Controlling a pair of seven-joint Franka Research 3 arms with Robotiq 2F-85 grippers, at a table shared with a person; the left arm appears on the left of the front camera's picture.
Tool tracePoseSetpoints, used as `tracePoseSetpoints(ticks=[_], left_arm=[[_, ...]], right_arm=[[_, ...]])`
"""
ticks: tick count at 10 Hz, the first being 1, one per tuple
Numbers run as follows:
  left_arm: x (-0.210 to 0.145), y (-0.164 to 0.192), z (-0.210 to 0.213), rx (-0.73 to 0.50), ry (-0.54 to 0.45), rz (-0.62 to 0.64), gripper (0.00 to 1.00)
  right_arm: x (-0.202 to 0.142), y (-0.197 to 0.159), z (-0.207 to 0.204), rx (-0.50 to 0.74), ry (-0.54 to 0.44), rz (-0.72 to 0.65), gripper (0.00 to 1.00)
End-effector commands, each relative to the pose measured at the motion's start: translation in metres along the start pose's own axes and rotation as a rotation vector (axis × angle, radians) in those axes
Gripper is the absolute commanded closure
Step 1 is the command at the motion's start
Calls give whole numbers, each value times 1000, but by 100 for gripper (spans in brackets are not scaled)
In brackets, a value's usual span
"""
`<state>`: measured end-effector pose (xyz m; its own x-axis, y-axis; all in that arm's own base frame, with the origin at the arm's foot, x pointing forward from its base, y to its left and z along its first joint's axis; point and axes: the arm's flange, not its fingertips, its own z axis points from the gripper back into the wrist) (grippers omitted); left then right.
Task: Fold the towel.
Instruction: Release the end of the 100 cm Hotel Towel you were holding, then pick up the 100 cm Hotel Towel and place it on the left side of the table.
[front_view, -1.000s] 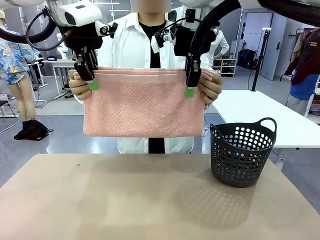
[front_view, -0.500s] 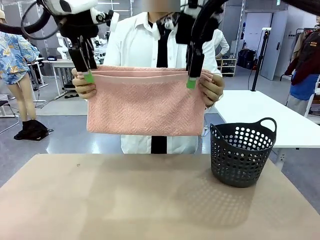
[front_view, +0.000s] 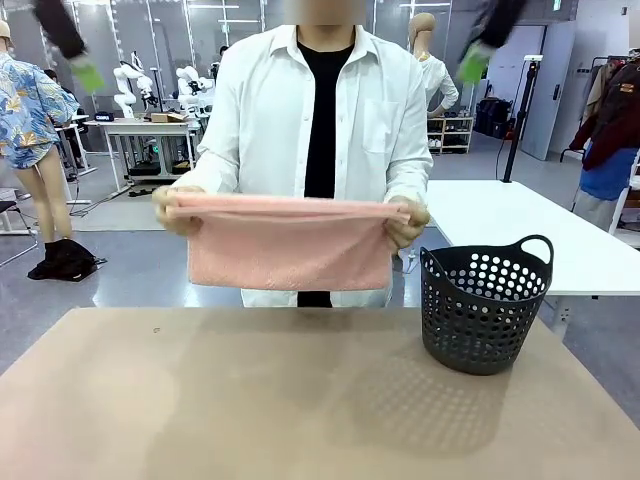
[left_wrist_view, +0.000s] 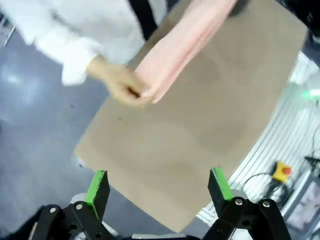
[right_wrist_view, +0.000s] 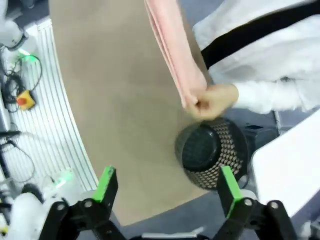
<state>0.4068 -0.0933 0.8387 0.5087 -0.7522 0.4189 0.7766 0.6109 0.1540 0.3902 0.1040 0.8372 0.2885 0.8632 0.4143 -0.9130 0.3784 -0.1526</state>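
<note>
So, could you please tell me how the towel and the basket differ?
The towel is salmon-pink soft cloth; the basket is dark perforated plastic. The towel hangs folded in the air from the person's hands; the basket stands upright on the table. The towel is wide and flat; the basket is round with a handle. Both are clear of the left end effector and the right end effector.

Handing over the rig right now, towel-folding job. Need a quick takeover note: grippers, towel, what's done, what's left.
Left gripper: open, empty, high above the table.
Right gripper: open, empty, also high.
Towel: doubled over, hanging from the person's hands above the table's far edge; neither gripper touches it.
Basket: upright on the table's right side, nothing visible inside.
Done: towel folded at least once.
Left: probably another fold or setting it down; cannot tell which.
</note>
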Motion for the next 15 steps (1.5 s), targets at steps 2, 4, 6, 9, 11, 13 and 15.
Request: tracePoseSetpoints(ticks=[2, 4, 6, 9, 11, 13, 15], left_arm=[[-65, 7, 24, 135, -61, 281, 0], [-112, 13, 35, 190, -136, 450, 0], [-133, 12, 31, 196, -118, 457, 0], [-128, 27, 50, 171, -123, 464, 0], [-128, 27, 50, 171, -123, 464, 0], [-128, 27, 50, 171, -123, 464, 0], [-128, 27, 50, 171, -123, 464, 0]], right_arm=[[-64, 11, 17, -117, -53, -368, 0], [-107, 21, 34, -205, -148, -555, 0], [-117, 25, 35, -217, -202, -592, 0], [-120, 14, 56, -195, -162, -583, 0], [-120, 14, 56, -195, -162, -583, 0], [-120, 14, 56, -195, -162, -583, 0], [-120, 14, 56, -195, -162, -583, 0]])
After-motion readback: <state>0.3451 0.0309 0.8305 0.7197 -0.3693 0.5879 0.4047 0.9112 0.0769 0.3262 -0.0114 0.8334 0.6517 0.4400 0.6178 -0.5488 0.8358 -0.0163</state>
